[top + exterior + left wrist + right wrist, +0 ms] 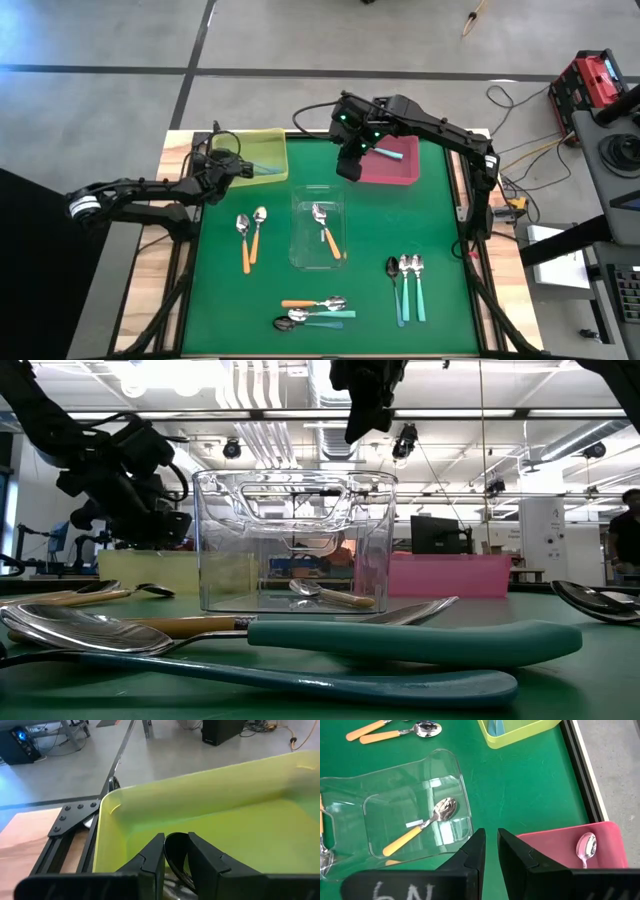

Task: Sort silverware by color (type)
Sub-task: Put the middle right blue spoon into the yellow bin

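My left end effector (176,862) hangs over the yellow tray (268,148) with its fingers (150,862) set narrow. A dark spoon bowl (175,860) sits between them, but I cannot tell if I am gripping it or letting go. I think the job now is to pick this spoon up from the tray, so I should close my fingers on it. My right end effector (490,851) has its fingers nearly together and holds nothing, above the tabletop (380,225) between the clear tray (350,795) and the pink tray (555,845). More spoons (408,268) wait on the tabletop.
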